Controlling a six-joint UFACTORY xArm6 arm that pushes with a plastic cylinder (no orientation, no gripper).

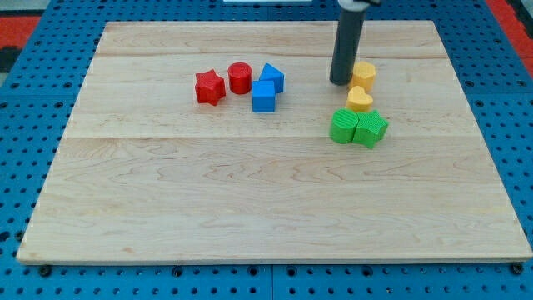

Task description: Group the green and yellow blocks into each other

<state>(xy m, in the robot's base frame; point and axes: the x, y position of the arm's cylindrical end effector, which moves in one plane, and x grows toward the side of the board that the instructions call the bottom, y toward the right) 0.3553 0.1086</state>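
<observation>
Wooden board (250, 208) on blue pegboard, seen near to far. Nearest, below tip: green cylinder (342, 127) and green star (371, 129), touching. Just above them, below-right of tip: yellow heart (360, 100). Immediately right of tip, close or touching: yellow hexagonal block (363, 74). Tip (340, 82): bare rod, holding nothing. Blocks judged light, rigid, free-sliding; best pushed squarely on far face to avoid spinning. Well left: red and blue blocks.
</observation>
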